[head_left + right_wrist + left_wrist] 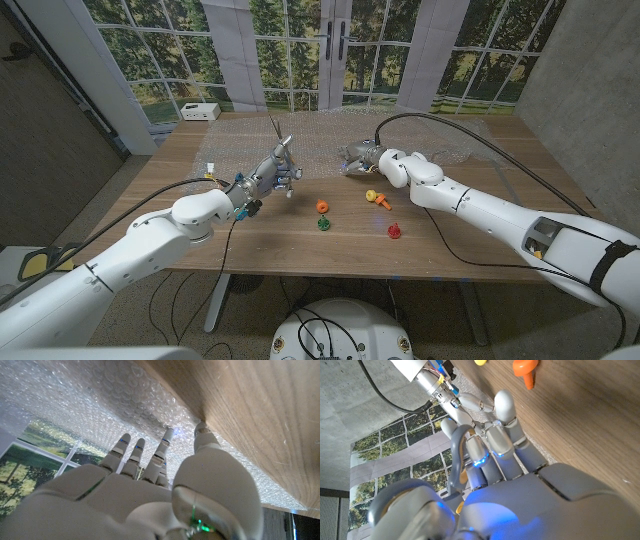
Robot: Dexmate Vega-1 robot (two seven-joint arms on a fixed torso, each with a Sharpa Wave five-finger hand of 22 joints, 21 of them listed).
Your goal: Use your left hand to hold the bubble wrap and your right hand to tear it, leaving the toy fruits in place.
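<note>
Bubble wrap (330,135): spread across the table's far half, long axis crosswise. My right hand (362,160) presses its near edge, fingers extended; my left hand (272,172), closed, hovers above the table.

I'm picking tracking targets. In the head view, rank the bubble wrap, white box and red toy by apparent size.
1. bubble wrap
2. white box
3. red toy
The box sits farther from the camera, so its true size may be understated.

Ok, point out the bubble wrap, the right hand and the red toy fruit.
bubble wrap (75,415), right wrist view, on its bubbled sheet.
right hand (360,158), head view, middle of the hand.
red toy fruit (394,232), head view, on its body.
</note>
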